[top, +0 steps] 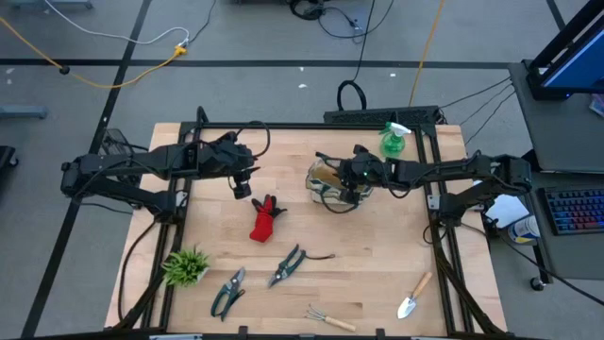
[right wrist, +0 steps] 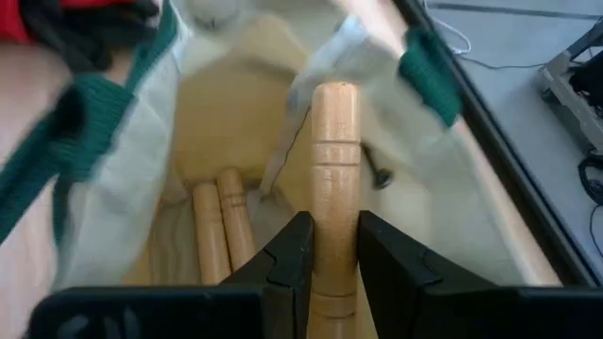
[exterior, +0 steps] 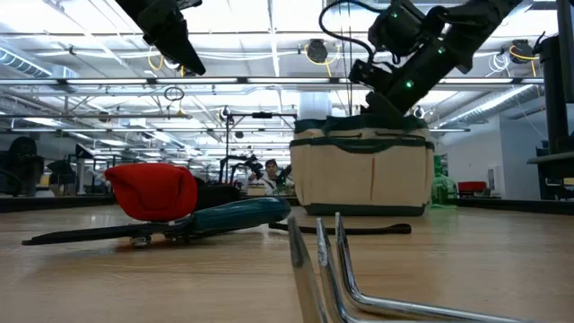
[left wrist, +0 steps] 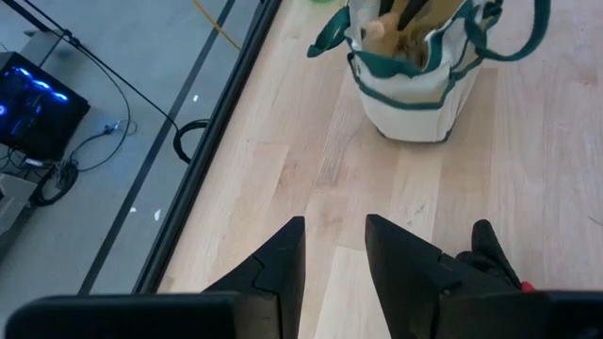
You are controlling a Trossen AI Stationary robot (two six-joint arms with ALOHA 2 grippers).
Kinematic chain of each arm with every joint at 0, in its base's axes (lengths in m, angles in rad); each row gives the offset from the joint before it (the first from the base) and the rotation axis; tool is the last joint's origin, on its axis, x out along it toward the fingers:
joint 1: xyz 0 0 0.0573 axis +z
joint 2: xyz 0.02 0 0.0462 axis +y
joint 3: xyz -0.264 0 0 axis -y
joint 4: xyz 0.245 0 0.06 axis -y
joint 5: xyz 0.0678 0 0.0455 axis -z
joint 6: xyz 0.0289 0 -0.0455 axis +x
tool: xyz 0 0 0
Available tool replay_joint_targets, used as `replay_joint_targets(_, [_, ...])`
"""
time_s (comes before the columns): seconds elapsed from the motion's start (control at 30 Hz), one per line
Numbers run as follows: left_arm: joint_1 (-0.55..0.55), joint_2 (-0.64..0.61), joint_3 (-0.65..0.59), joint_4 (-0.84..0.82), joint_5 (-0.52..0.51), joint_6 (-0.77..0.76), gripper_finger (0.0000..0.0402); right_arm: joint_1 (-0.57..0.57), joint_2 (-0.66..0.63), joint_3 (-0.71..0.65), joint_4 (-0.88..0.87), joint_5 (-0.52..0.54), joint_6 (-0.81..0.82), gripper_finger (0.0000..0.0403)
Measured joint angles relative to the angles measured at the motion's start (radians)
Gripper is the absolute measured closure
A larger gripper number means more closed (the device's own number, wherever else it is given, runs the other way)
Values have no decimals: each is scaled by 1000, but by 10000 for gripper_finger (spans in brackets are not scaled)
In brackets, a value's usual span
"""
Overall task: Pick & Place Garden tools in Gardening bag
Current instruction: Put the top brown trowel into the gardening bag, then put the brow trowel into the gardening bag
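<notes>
Pincer work is on the right side: the right pincer (right wrist: 325, 268) hangs over the mouth of the cream canvas gardening bag with dark green trim (top: 326, 185), its 2 dark fingers clamped on the pale, round wooden handle of a tool (right wrist: 334, 179) that points down into the bag. Inside, 2 more light wooden handles (right wrist: 221, 231) already lean side by side against the bag's inner wall. One green looped strap (right wrist: 89, 127) droops across the opening on one side, close to the held handle.

Over on the left, the left pincer (left wrist: 334, 259) hovers above bare wooden tabletop (top: 377, 274), fingers parted with nothing between them, the bag ahead of it and the red glove with dark fingers (top: 265, 220) just beside it below.

On the tabletop in front of the bag: teal-handled pruning shears (top: 286, 265), a second pair of dark-handled shears (top: 227, 291), a small wooden-handled hand rake (top: 328, 318) and a wooden-handled metal trowel (top: 413, 296), all spread well apart near the front edge. A spiky green plant tuft (top: 186, 266) sits at the front left. Behind the bag, a green spray bottle with white trigger (top: 394, 140) stands near the back rail.
</notes>
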Motion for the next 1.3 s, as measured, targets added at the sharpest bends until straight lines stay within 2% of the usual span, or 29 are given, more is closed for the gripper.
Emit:
replay_joint_targets(0.17, [0, 0, 0, 0, 1, -1, 284, -1, 0, -37, 14, -1, -14, 323])
replay_joint_targets(0.53, [0, 0, 0, 0, 3, -3, 284, -1, 0, -85, 13, -57, -16, 322])
replay_joint_targets(1.1, [0, 0, 0, 0, 3, -10, 284, -1, 0, -86, 24, -58, -25, 213])
replay_joint_targets(1.3, [0, 0, 0, 0, 3, -10, 284, -1, 0, -87, 70, -58, -25, 193])
